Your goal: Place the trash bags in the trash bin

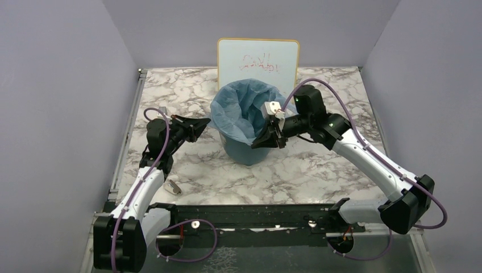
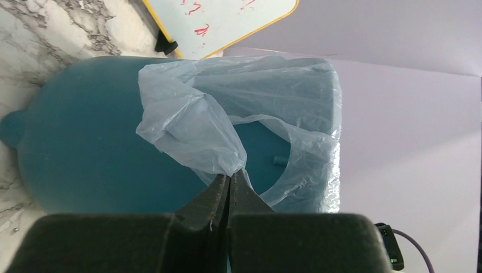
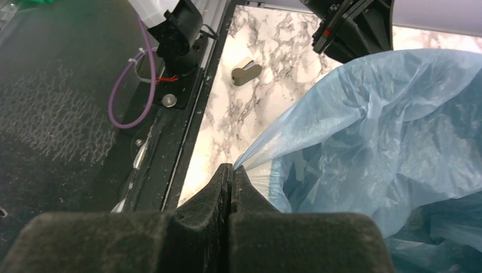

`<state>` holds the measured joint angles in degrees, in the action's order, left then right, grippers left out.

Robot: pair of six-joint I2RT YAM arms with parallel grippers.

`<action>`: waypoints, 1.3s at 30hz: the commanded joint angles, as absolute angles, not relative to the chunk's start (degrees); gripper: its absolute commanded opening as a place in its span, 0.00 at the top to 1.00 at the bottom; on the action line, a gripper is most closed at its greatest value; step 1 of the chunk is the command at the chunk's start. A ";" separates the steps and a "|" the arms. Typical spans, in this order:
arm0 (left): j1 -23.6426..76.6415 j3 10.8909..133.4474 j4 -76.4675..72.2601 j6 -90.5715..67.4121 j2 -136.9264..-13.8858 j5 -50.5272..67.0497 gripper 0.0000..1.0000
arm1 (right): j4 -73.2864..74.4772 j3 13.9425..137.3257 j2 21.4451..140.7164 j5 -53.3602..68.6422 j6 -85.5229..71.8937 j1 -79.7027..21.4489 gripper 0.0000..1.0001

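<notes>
Top view: teal trash bin (image 1: pixel 245 149) stands upright mid-worktop (image 1: pixel 318 170), just in front of a whiteboard (image 1: pixel 257 60) w/ red scribble. Light-blue trash bag (image 1: pixel 241 108) sits inside the bin, its edge folded out over the rim most of the way round. Left claw (image 1: pixel 203 126) is at the bin's left side, tips by the bag edge; right claw (image 1: pixel 271 136) is at the bin's right-front rim. From up here can't tell if either is pinching plastic. Small grey-beige object (image 1: pixel 173 186) lies on the worktop near the left arm, well apart from the bin.

Left wrist view: shows what top doesn't: left claw (image 2: pixel 230 181) is closed tight on a gathered point of bag (image 2: pixel 193 128), film pulled to a peak at the tips. Bin wall (image 2: pixel 85 153) fills the frame behind; bag drapes over the rim, thin, crinkly, see-through. Whiteboard corner (image 2: pixel 227 20) w/ yellow edge and a black foot at top.

Right wrist view: right claw (image 3: pixel 230 179) also closed, nipping a stretched corner of the bag (image 3: pixel 364 131); plastic fans out taut from the tips, then wrinkles into folds. Bin itself barely visible here, hidden under the film. Only this view shows the small beige object (image 3: pixel 246 73) close up on marble, plus a purple cable (image 3: pixel 136 85) on the black base rail.
</notes>
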<state>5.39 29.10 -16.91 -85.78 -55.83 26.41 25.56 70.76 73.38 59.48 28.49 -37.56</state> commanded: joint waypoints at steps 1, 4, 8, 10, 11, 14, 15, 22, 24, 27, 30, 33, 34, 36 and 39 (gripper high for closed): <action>5.36 29.47 -12.31 -82.91 -55.67 25.79 1.00 | 32.44 71.42 75.20 64.04 30.34 -38.09 0.97; 5.36 29.62 -12.58 -82.88 -55.72 25.77 1.00 | 36.00 72.08 76.53 63.52 33.65 -38.15 0.92; 5.30 29.89 -12.74 -82.71 -56.24 25.68 1.00 | 36.71 73.04 76.17 61.29 35.35 -38.19 0.74; 5.28 29.88 -12.74 -82.78 -56.40 25.51 1.00 | 36.11 73.58 75.01 61.49 36.03 -38.17 0.66; 5.29 29.88 -12.77 -82.67 -56.47 25.48 1.00 | 35.24 73.64 74.01 61.58 35.74 -38.21 0.61; 5.27 29.96 -12.66 -82.45 -56.75 25.49 1.00 | 31.97 73.19 70.18 61.42 34.62 -38.16 0.50; 5.27 30.01 -12.66 -82.52 -56.78 25.49 1.00 | 30.77 72.83 68.82 60.25 33.99 -38.15 0.48; 5.27 30.23 -12.48 -82.45 -56.92 25.48 1.00 | 19.69 67.51 59.88 41.88 33.00 -38.14 0.39; 5.27 30.23 -12.36 -82.44 -56.95 25.48 1.00 | 16.28 65.58 58.05 35.34 33.01 -38.14 0.38; 5.28 30.39 -12.22 -82.50 -56.71 25.49 1.00 | 6.42 61.21 55.76 17.43 30.62 -38.15 0.33; 5.27 30.65 -11.84 -82.39 -56.65 25.36 1.00 | -7.23 57.70 55.13 -16.32 19.38 -38.12 0.26; 5.22 31.08 -11.21 -82.16 -56.60 25.40 1.00 | -2.20 62.51 58.40 -37.27 9.81 -37.71 0.28; 5.26 31.19 -11.03 -82.16 -56.59 25.40 1.00 | 2.64 64.54 59.96 -37.97 6.71 -37.56 0.25; 5.26 31.33 -10.79 -82.16 -56.59 25.44 1.00 | 13.18 68.52 61.59 -37.40 -3.20 -37.44 0.23; 5.19 31.93 -9.54 -81.65 -56.40 25.63 1.00 | 26.76 73.21 61.65 -31.26 -19.15 -37.44 0.21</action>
